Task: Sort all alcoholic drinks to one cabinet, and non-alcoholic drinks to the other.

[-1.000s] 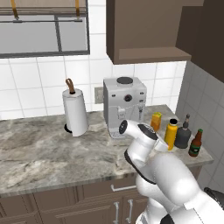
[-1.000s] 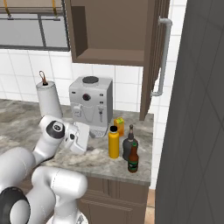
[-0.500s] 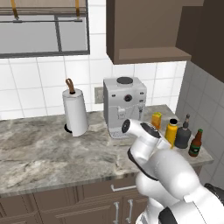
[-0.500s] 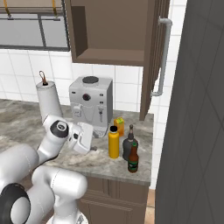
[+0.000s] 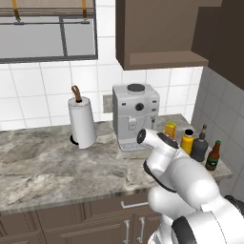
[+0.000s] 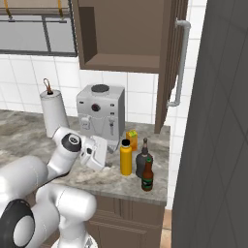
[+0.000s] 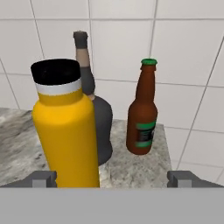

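The claw [image 6: 102, 154] stands fully released, with nothing between its jaws. It hangs low over the tabletop [image 5: 43, 167], in front of the coffee machine [image 6: 100, 112], and faces the group of drinks at the far right end of the tabletop.

In the hand view, the yellow-orange bottle [image 7: 68, 127] stands directly ahead of the claw and is the nearest item. It sits between the two finger tips [image 7: 43, 178], offset toward the left one. Its long axis is vertical, so it stands upright across the line of approach.

The squat black bottle [image 7: 94, 118] stands just behind the yellow-orange bottle and is partly hidden by it. The brown beer bottle [image 7: 143, 111] stands to the right of the pair, apart from them, and a little farther from the claw than the yellow-orange bottle. In the right base view, the juice carton [image 6: 131, 139] stands behind the group, near the coffee machine.

All four drinks rest on the tabletop. The open cabinet [image 6: 121, 34] hangs above the coffee machine, with its shelf bare. Its swung-out door [image 5: 224, 43] hangs at the right above the drinks.

Judgement: a straight advance brings the jaws to either side of the yellow-orange bottle. A slight shift toward the left finger tip centres the bottle first.
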Robot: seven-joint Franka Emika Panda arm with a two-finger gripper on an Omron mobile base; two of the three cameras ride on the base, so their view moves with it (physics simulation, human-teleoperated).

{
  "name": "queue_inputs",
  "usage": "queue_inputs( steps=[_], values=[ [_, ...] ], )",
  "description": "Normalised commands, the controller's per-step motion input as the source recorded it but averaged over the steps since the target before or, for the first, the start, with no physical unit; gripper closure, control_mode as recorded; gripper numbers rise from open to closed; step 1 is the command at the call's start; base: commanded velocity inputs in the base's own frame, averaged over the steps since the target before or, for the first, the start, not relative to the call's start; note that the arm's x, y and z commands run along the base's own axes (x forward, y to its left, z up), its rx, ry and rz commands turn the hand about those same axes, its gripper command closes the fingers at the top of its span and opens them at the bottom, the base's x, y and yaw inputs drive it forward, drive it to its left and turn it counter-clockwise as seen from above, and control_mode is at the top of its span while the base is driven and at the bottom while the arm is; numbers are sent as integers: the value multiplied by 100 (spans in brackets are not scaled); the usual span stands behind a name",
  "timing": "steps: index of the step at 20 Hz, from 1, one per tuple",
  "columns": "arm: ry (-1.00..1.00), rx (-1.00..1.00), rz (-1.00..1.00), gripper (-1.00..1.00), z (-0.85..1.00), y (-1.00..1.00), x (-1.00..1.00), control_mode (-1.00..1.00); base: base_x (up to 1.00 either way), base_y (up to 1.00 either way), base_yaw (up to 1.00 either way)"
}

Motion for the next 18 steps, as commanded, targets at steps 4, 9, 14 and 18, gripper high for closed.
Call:
queue_inputs(
  steps=[4,9,14,18],
  values=[
    [2,0,0,-100,-7,-16,3,-100,0,0,0],
    [2,0,0,-100,-9,-15,3,-100,0,0,0],
    [1,0,0,-100,-11,-9,4,-100,0,0,0],
    [0,0,0,-100,-9,-7,6,-100,0,0,0]
  ],
)
